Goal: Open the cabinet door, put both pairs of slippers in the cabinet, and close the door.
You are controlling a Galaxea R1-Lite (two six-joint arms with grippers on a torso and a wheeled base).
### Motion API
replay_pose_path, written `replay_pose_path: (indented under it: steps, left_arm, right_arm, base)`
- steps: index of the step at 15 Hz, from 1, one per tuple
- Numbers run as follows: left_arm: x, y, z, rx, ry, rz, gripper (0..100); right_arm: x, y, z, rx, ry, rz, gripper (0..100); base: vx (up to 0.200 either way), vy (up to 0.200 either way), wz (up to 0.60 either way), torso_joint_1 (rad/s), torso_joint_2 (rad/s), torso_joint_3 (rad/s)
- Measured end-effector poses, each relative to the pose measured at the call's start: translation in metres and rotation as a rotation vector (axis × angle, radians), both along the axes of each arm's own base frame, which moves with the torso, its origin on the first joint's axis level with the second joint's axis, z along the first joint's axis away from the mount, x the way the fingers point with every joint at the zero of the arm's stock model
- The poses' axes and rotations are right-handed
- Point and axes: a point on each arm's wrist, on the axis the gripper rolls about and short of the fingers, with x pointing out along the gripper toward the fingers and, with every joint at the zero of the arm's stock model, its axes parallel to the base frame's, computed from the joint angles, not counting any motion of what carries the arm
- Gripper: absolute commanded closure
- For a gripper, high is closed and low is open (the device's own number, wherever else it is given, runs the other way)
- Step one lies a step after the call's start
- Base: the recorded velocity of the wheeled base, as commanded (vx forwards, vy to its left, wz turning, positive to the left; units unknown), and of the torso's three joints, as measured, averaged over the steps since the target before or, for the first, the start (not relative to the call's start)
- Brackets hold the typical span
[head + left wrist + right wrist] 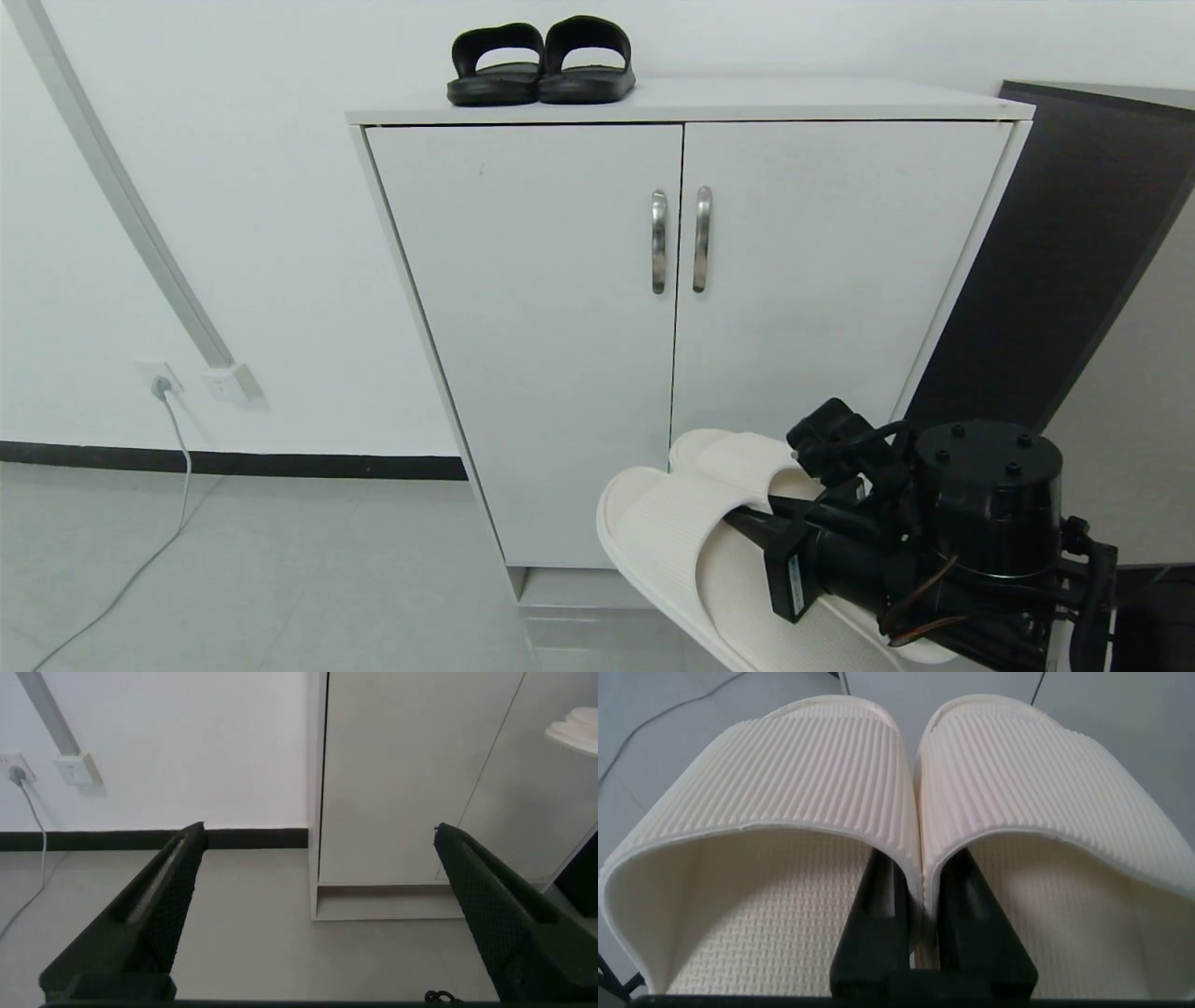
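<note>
While the right gripper (pixel 918 873) is pinching the inner sides of the white slippers (pixel 672 532) together before the closed cabinet (pixel 541 373), the left gripper (pixel 318 831) is hanging wide open and empty near the floor (pixel 243 952); the black slippers (pixel 541 65) are sitting on the cabinet top.

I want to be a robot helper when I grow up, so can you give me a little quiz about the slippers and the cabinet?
1. True or false: both cabinet doors are shut.
2. Where is the black pair of slippers? A) inside the cabinet B) on top of the cabinet C) in a gripper
3. Which gripper holds the white slippers?
Key: 1 true; 2 B; 3 the right gripper.
</note>
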Motion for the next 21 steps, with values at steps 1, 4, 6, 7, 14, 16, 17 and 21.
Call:
replay_pose_path:
  steps: [1,4,6,7,14,16,17,21]
  left_arm:
    - [0.000,0.000,0.000,0.001,0.001,0.000,0]
    - [0.001,0.000,0.007,0.001,0.011,0.003,0]
    - [0.000,0.000,0.036,-0.048,-0.023,-0.005,0]
    - [0.003,0.000,0.050,-0.056,-0.012,-0.016,0]
    - [0.073,-0.007,0.111,-0.059,0.034,-0.293,0]
    - [0.104,-0.013,0.121,-0.084,0.018,-0.387,0]
    - [0.118,-0.019,0.123,-0.100,0.024,-0.444,0]
    - [0.158,-0.060,0.141,-0.129,0.051,-0.639,0]
  right_arm:
    - [0.000,0.000,-0.001,-0.002,0.002,0.000,100]
    - [-0.001,0.000,-0.003,-0.008,0.008,0.002,100]
    - [-0.002,0.000,-0.003,-0.008,0.008,0.004,100]
    - [-0.002,0.001,-0.003,-0.008,0.008,0.005,100]
    - [-0.003,-0.002,-0.002,0.014,-0.016,-0.004,100]
    - [-0.004,-0.002,-0.003,0.013,-0.013,-0.003,100]
    - [-0.004,-0.002,-0.003,0.013,-0.012,-0.001,100]
    - [-0.004,-0.001,-0.003,0.016,-0.010,0.004,100]
  base:
    - [0.000,0.000,0.00,0.000,0.00,0.000]
    - [0.000,0.000,0.00,0.000,0.00,0.000]
    - [0.000,0.000,0.00,0.000,0.00,0.000]
    - [0.000,0.000,0.00,0.000,0.00,0.000]
    - [0.000,0.000,0.00,0.000,0.00,0.000]
    - [0.000,0.000,0.00,0.000,0.00,0.000]
    - [0.000,0.000,0.00,0.000,0.00,0.000]
    - [0.000,0.000,0.00,0.000,0.00,0.000]
